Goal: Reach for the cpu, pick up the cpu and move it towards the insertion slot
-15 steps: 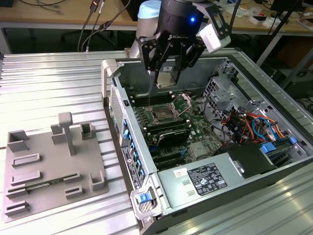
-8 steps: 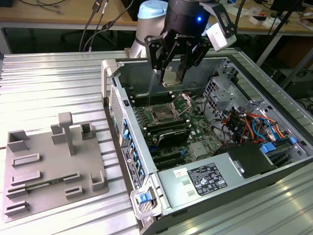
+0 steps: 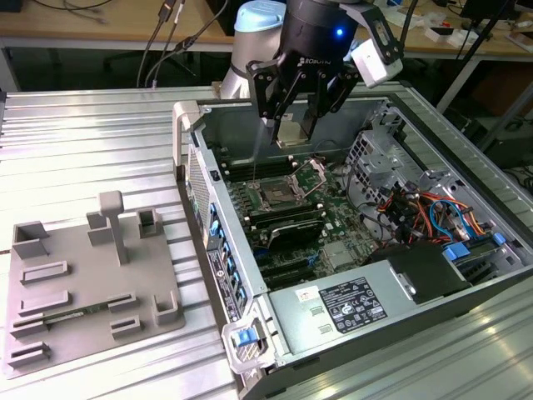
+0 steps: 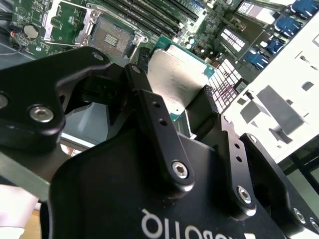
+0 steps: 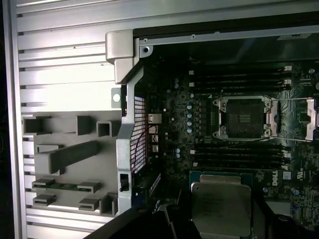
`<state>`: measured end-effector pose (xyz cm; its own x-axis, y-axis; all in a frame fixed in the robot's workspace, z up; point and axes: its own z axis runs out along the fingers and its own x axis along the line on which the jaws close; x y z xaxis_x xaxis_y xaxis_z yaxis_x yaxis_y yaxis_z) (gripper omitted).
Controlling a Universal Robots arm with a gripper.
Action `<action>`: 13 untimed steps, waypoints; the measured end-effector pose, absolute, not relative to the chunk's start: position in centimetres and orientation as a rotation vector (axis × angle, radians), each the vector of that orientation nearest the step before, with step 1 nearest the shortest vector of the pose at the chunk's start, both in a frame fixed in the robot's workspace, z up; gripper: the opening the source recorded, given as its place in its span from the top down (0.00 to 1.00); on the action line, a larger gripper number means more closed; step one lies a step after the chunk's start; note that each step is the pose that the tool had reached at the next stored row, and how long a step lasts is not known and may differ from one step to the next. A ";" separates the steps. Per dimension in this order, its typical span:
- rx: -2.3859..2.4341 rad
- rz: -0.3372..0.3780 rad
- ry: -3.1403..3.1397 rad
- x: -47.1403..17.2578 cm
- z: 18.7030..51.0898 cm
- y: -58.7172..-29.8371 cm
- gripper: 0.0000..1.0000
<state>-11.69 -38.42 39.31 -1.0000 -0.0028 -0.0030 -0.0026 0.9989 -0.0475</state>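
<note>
The black gripper (image 3: 293,125) pinches the flat silvery-topped square cpu (image 5: 221,208) by its edges, keeping it level. The metal-framed insertion slot (image 3: 279,194) lies open below the fingers.

cpu (image 3: 291,132) above open computer case (image 3: 466,158), fixture (image 3: 83,283) at exterior view's left

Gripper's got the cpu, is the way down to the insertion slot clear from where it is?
Probably yes. The gripper holds the cpu above the open case, and the insertion slot lies uncovered, its metal frame swung aside. Nothing stands between them in the exterior view; the memory slots beside it sit low.
</note>
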 end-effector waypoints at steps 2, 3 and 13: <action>-0.004 -0.075 3.138 -11.5 39.3 -38.3 0.45; -0.004 -0.074 3.138 -11.5 39.3 -38.2 0.45; -0.004 -0.075 3.138 -10.3 39.2 -37.1 0.45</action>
<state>-10.31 -37.06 39.24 -1.0000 -0.0026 -0.0030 -0.0024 0.9989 -0.0477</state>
